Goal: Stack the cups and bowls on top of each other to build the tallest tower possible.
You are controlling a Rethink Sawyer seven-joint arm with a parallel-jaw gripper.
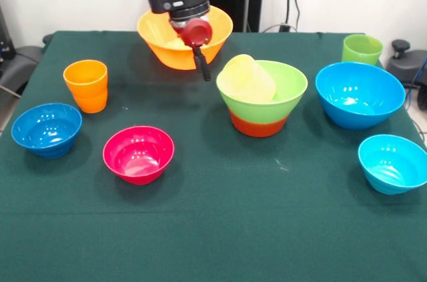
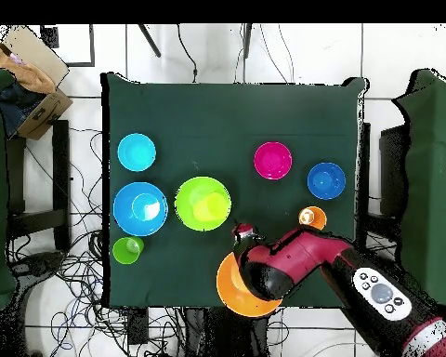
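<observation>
Nearest, a glossy magenta plastic bowl (image 1: 139, 154) sits loose on the bench; mid-bench stands the tower (image 1: 261, 97) (pale yellow cup tilted inside). Farthest, the pincer (image 1: 201, 62) hangs before the big yellow-orange bowl (image 1: 160, 37), its state indiscernible. Best straighten that cup before adding anything.

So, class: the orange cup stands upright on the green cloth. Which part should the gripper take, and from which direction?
Probably the rim of the orange cup, taken from straight above. It stands upright, mouth open, with clear cloth all round; the small dark blue bowl sits apart from it. One finger inside and one outside the thin wall should suit its tapered, ribbed sides.
</observation>
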